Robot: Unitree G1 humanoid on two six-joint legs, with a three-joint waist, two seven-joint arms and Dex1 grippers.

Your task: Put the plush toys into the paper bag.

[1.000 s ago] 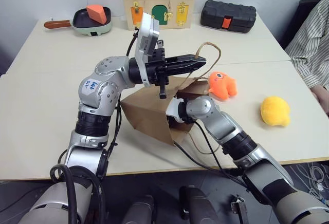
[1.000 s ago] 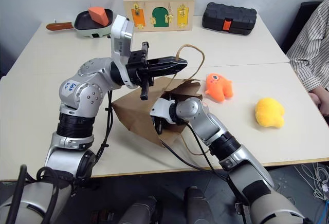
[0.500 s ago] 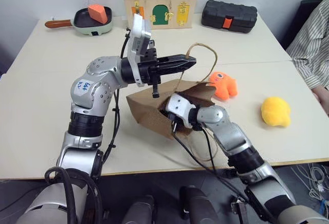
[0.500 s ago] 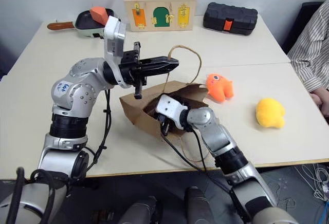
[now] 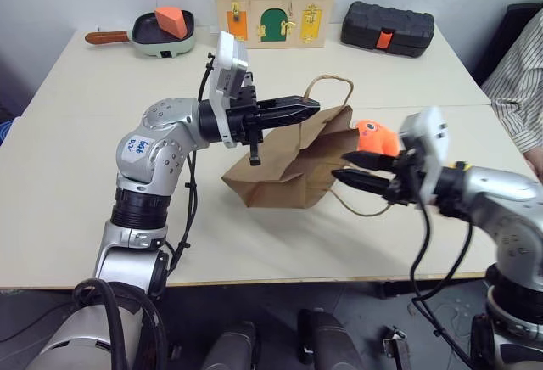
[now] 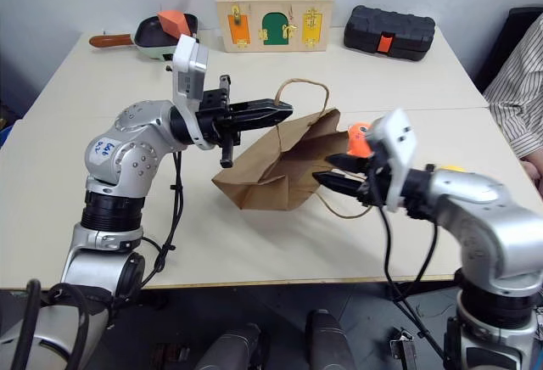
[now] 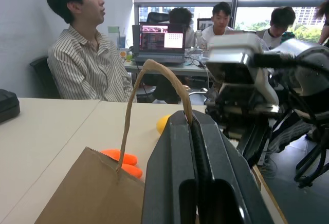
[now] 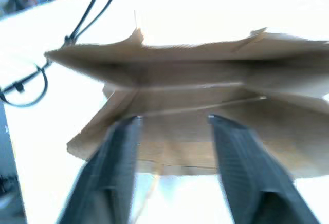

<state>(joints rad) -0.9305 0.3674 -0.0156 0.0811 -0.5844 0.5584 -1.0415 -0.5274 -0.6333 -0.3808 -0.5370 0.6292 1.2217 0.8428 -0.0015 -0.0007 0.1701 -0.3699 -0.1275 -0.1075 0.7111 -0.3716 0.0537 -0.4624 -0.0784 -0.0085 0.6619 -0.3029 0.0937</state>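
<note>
L gripper [image 5: 299, 108] is clamped on the twine handle [image 5: 333, 82] of the paper bag [image 5: 293, 162] (mid-table, tipped), R gripper [image 5: 349, 173] spread, empty, beside it; orange plush toy [image 5: 376, 137] behind R gripper, yellow one [image 7: 163, 123] prob. farther right.

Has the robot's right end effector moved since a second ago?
Yes. The right end effector has pulled out of the paper bag and now hangs open beside it, nearer the orange toy.

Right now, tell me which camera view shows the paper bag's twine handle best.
The left wrist view: the twine handle arches up from the paper bag into the shut left hand. Both eye views show it as a thin loop.
</note>
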